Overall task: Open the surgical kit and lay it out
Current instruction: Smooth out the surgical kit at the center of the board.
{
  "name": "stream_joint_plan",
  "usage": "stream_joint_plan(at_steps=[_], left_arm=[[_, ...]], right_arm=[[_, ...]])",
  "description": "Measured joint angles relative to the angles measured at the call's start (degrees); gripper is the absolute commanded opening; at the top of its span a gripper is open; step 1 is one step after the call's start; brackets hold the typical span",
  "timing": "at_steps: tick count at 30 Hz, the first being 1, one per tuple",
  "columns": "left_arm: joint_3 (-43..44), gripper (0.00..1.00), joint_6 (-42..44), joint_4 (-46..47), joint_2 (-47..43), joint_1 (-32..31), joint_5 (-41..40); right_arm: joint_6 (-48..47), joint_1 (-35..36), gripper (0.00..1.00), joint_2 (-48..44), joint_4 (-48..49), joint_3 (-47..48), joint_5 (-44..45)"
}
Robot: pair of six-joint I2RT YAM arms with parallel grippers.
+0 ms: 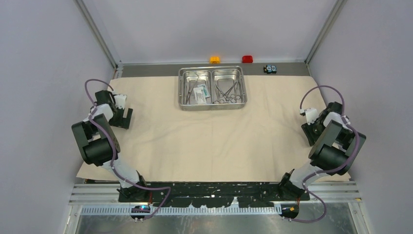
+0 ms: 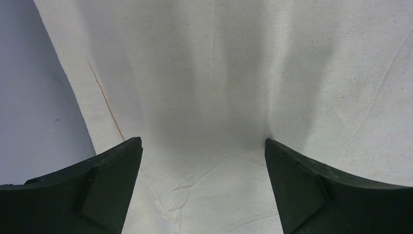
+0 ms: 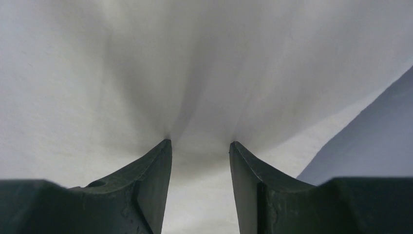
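The big beige cloth [image 1: 204, 141] lies spread flat over the table. At its far middle stands the shiny two-compartment steel tray [image 1: 212, 107]. Ring-handled clamps [image 1: 227, 92] fill its right half, and slim tools with a white and teal packet [image 1: 199, 95] fill its left. My left gripper [image 1: 125, 114] [image 2: 203, 141] hangs wide open just above the cloth [image 2: 209, 73] near its left edge. My right gripper [image 1: 309, 127] [image 3: 200, 142] is open less wide near the right edge, its fingertips [image 3: 165, 146] touching the cloth [image 3: 204, 63]. Nothing sits between either pair of fingers.
Behind the tray, off the cloth, sit an orange block [image 1: 215, 59], a red block [image 1: 247, 59] and a small black-and-blue gadget [image 1: 270, 68]. Grey walls close in both sides. Bare table [image 2: 34, 97] shows behind the cloth.
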Motion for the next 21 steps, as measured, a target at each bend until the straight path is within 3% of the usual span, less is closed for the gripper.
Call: stream_joint_plan(at_steps=[5,10,13,16,21], left_arm=[[-0.92,1.00,0.31,1.36,-0.79,0.74,0.44],[-1.09,1.00,-0.35,0.46,-2.01,1.75,1.44],[0.09,1.00,-2.25,-1.57,-3.96,1.81,3.93],[3.13,1.00,-5.35,-2.91,-6.71,1.79,7.87],[7.39,1.00,-9.20,-2.97,-9.29,0.72,12.50]], right_arm=[[-2.62,-3.43,0.53,-0.76,-5.20,0.00,0.44],[-0.94,-1.92,0.53,-5.25,-16.20,4.17,-8.28],[2.21,5.09,0.53,-11.26,-17.59,5.68,-12.63],[6.21,16.46,0.53,-16.35,-16.41,4.61,-13.99],[12.31,31.65,0.53,-15.32,-14.08,2.12,-14.03]])
